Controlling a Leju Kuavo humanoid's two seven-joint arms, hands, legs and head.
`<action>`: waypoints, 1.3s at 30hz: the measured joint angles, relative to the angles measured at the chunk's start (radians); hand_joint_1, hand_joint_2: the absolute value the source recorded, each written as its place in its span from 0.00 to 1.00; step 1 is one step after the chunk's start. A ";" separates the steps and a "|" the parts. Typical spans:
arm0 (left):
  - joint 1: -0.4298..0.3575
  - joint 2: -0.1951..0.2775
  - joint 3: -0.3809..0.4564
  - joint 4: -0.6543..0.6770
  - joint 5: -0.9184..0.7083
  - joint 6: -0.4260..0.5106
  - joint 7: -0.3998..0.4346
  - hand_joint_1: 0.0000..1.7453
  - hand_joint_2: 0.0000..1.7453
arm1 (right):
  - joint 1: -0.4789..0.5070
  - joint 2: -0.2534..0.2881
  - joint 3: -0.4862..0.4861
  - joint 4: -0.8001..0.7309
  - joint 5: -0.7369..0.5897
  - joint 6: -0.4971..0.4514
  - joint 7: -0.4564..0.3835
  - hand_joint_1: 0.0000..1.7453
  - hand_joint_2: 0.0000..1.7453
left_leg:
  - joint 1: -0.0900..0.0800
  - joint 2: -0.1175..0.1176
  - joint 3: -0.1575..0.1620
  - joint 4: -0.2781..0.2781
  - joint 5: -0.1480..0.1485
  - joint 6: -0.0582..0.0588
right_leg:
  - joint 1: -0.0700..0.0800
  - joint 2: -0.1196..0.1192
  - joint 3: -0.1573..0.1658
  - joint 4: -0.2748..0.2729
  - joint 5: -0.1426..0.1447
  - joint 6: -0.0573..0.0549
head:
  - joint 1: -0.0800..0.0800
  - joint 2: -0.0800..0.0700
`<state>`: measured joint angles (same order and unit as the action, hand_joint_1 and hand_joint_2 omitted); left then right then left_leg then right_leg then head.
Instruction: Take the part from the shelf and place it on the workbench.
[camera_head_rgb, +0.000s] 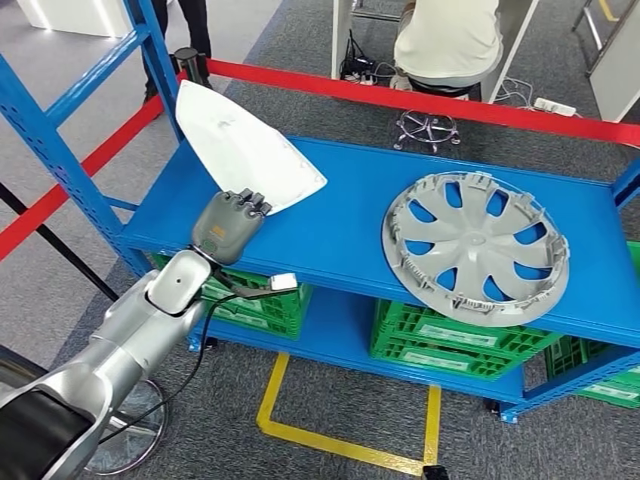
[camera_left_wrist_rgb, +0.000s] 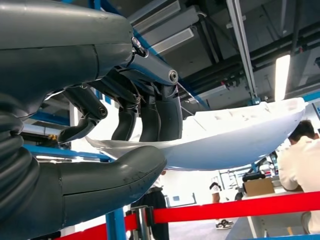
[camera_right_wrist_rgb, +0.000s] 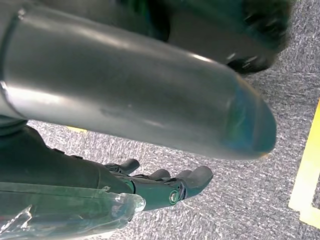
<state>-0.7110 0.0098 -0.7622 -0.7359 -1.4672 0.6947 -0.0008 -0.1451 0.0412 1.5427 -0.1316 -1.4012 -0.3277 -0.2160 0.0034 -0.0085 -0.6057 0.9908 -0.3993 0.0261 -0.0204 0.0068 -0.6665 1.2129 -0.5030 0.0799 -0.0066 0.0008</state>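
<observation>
A: Left hand (camera_head_rgb: 226, 222) — state noted?
B: Fingers (camera_left_wrist_rgb: 158, 117) are laid over the white part (camera_head_rgb: 245, 150), thumb (camera_left_wrist_rgb: 113, 175) pressed beneath; the part is gripped at its near edge and tilted up, its narrow end toward 11 o'clock above the blue shelf (camera_head_rgb: 347, 215).

A: Anything else recorded on the shelf?
B: A grey wheel cover (camera_head_rgb: 475, 248) is seen flat at 3 o'clock of the part, well apart.

A: Right hand (camera_right_wrist_rgb: 166, 187)?
B: Held over grey carpet (camera_right_wrist_rgb: 245, 200), fingers extended and apart, nothing held.

Glossy white plastic part (camera_head_rgb: 241, 150), blue painted-metal shelf (camera_head_rgb: 355, 215)
</observation>
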 joint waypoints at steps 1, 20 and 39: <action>-0.001 0.000 0.000 0.000 0.000 0.000 0.000 1.00 1.00 | -0.002 0.000 0.000 0.000 0.000 0.000 0.001 0.00 0.00 | 0.002 0.000 -0.002 0.002 0.001 -0.006 | -0.001 0.000 0.040 -0.068 0.020 0.005 | 0.000 0.000; -0.015 -0.002 0.005 0.000 -0.002 0.004 0.000 1.00 1.00 | -0.015 0.004 0.002 0.000 0.000 -0.007 0.004 0.00 0.00 | -0.007 -0.004 0.073 0.017 -0.086 -0.033 | 0.009 0.003 -0.018 -0.177 0.150 -0.040 | -0.005 0.000; -0.011 -0.002 0.008 0.002 0.001 0.004 -0.012 1.00 1.00 | -0.013 0.002 0.010 0.000 -0.001 -0.022 0.005 0.00 0.00 | -0.009 0.000 -0.090 0.031 0.032 -0.046 | 0.019 -0.001 0.116 -0.205 0.040 -0.069 | -0.004 0.000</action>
<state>-0.7221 0.0080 -0.7546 -0.7334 -1.4660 0.6986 -0.0133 -0.1581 0.0432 1.5522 -0.1316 -1.4023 -0.3498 -0.2108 -0.0053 -0.0086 -0.6953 1.0215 -0.3674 -0.0200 -0.0011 0.0056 -0.5503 1.0074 -0.4633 0.0110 -0.0101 0.0008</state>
